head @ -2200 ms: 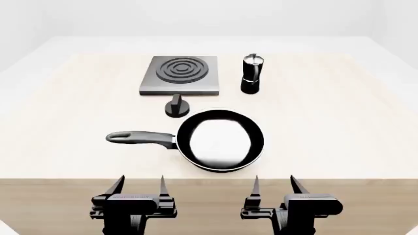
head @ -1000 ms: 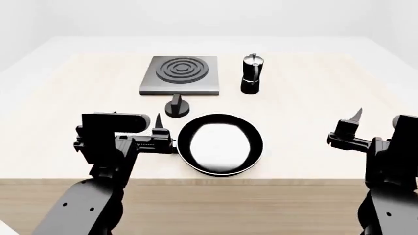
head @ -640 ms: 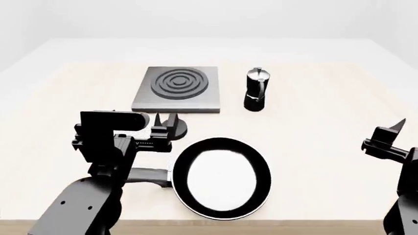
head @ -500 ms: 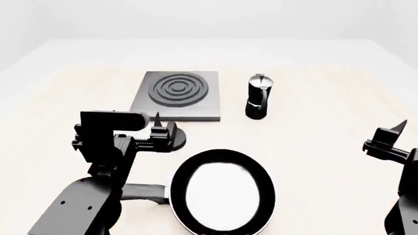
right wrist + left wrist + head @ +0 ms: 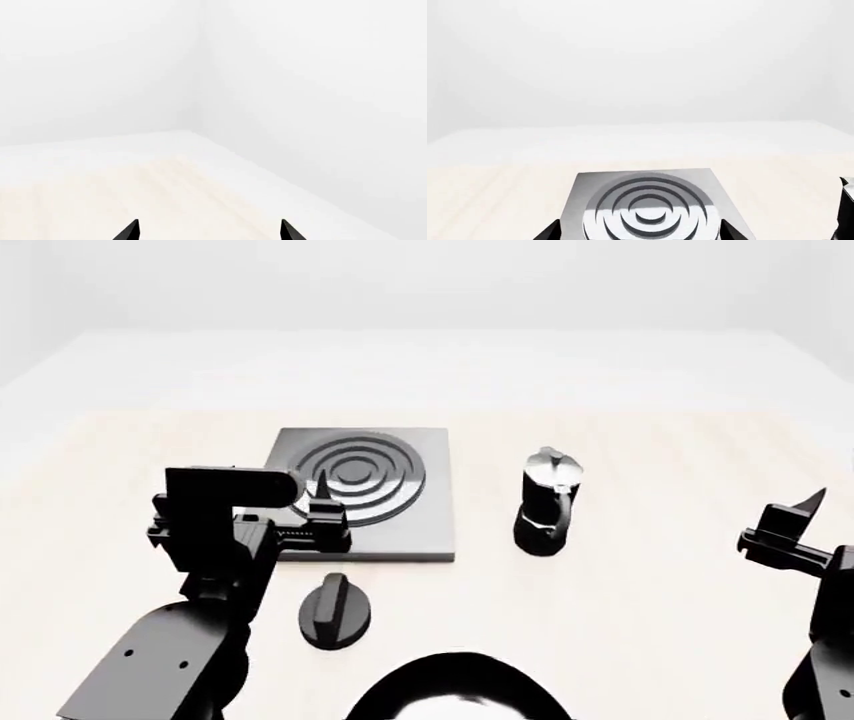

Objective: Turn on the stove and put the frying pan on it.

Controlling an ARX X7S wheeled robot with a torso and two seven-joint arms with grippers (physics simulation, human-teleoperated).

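The stove (image 5: 360, 490) is a grey square slab with ring burners, lying mid-table; its small black knob (image 5: 331, 610) sits on the table just in front of it. Only the far rim of the frying pan (image 5: 454, 690) shows, at the head view's lower edge, and its handle is out of view. My left gripper (image 5: 327, 502) hovers open over the stove's near left part. In the left wrist view the stove (image 5: 647, 210) fills the space between the spread tips of that gripper (image 5: 639, 235). My right gripper (image 5: 790, 523) hangs open at the far right, with only bare table beyond it in the right wrist view (image 5: 208, 231).
A black-and-silver moka pot (image 5: 549, 502) stands upright right of the stove, a hand's width away; a dark sliver of it shows at the left wrist view's edge (image 5: 847, 205). The pale wooden table (image 5: 667, 620) stretches on all sides, ending at a white floor and walls.
The whole scene has slid down the head view: stove, knob and pot sit lower, and the pan is mostly cut off. My left gripper is now over the stove instead of by the knob.
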